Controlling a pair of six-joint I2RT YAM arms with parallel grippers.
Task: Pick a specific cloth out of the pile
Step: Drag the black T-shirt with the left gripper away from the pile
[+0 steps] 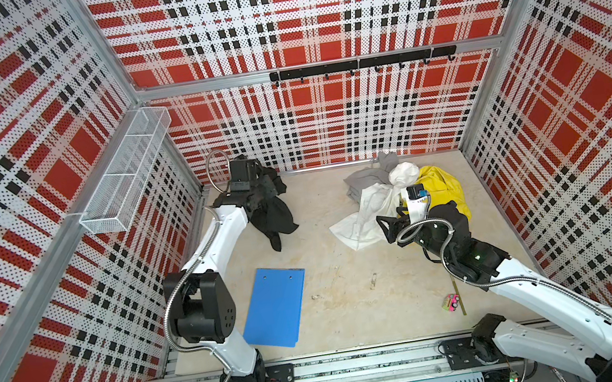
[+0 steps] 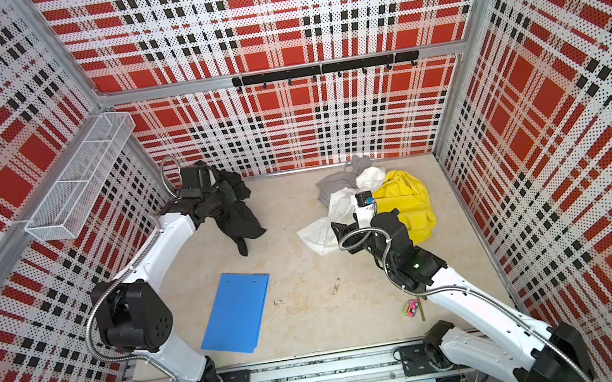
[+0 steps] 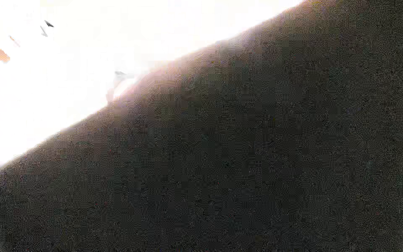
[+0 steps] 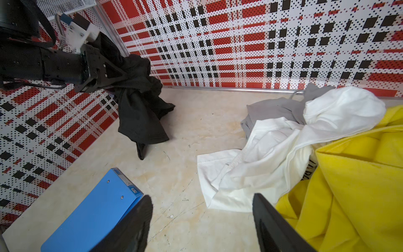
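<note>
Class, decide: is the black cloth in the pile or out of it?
Out. The left gripper, jaws shut, holds the black cloth bunched, apart from the pile.

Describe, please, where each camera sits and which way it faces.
Top views: overhead, looking down; both arms show.
Left wrist: featureless dark at lower right, blown-out white at upper left; no robot part shows.
Right wrist: faces the back wall past the yellow, white and grey garment pile; open right gripper shows.
Right wrist and top views share: left gripper shut on the black cloth.

The cloth point(image 1: 275, 212) is left of the pile point(image 1: 364, 212), behind the folder point(image 1: 276, 310)
</note>
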